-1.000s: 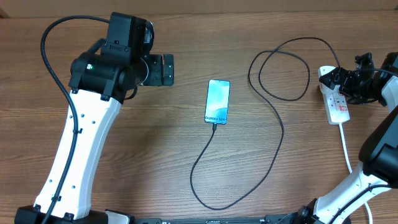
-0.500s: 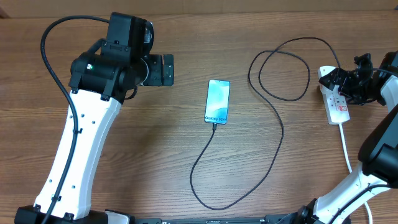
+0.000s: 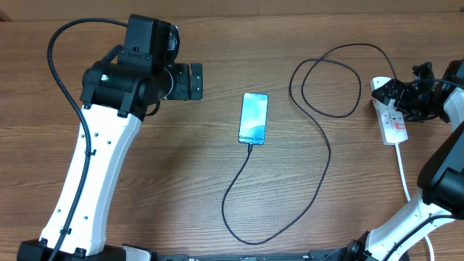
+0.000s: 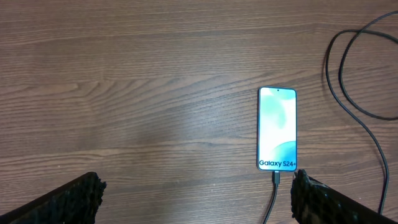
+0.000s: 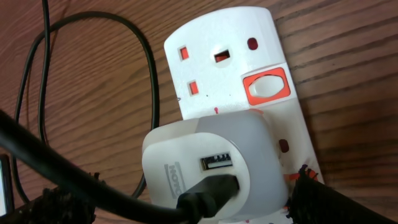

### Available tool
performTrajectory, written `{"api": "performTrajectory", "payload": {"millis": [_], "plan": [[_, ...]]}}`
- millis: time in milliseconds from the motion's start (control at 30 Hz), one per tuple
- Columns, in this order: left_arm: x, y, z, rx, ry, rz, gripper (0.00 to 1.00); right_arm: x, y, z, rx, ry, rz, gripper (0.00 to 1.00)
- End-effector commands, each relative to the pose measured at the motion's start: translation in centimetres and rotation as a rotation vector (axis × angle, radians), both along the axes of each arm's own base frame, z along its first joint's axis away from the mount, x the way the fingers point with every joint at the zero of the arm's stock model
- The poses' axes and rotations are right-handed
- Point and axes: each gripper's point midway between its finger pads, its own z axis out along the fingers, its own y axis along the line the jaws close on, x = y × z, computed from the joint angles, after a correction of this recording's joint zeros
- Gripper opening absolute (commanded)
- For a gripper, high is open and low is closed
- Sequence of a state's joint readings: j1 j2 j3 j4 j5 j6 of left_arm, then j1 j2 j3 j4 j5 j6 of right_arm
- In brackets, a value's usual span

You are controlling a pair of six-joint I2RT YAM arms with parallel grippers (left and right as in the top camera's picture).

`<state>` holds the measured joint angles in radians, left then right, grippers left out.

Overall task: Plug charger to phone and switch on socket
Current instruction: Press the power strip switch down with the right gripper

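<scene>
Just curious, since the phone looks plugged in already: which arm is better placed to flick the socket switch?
Right. The right claw, open, hangs over the socket, red switch close by; the left claw sits far off, beyond the phone.

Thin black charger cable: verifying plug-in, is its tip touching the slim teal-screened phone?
Touching. Left wrist view: the thin black charger cable meets the slim teal-screened phone at its bottom edge.

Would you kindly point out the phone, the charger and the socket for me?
phone (image 3: 254,117), overhead view, screen middle.
charger (image 5: 208,191), right wrist view, black USB plug.
socket (image 5: 211,31), right wrist view, white face.
</scene>
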<state>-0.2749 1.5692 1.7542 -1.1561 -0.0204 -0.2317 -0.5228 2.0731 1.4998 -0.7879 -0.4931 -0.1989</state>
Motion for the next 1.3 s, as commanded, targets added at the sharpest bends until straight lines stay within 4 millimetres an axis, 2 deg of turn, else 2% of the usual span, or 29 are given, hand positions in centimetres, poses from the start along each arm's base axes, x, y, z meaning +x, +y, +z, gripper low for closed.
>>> {"api": "performTrajectory", "payload": {"millis": [0,433,800,900,1067,1267], "plan": [[0.2,0.2,-0.4,0.023,0.005,-0.008,1.00,-0.2,2.3,-0.6,0.083,0.033,0.012,1.00],[0.2,0.2,-0.4,0.023,0.004,-0.008,1.00,0.0,3.1,-0.4,0.112,0.028,0.016,1.00],[0.2,0.2,-0.4,0.023,0.005,-0.008,1.00,0.0,3.6,-1.2,0.129,0.053,0.007,1.00],[0.2,0.2,-0.4,0.023,0.005,-0.008,1.00,0.0,3.2,-1.2,0.129,0.051,-0.004,1.00],[0.2,0.2,-0.4,0.023,0.005,-0.008,1.00,-0.1,1.3,-1.0,0.109,0.067,-0.078,1.00],[0.2,0.2,-0.4,0.023,0.005,-0.008,1.00,0.1,-0.3,0.8,0.105,0.055,-0.109,1.00]]}}
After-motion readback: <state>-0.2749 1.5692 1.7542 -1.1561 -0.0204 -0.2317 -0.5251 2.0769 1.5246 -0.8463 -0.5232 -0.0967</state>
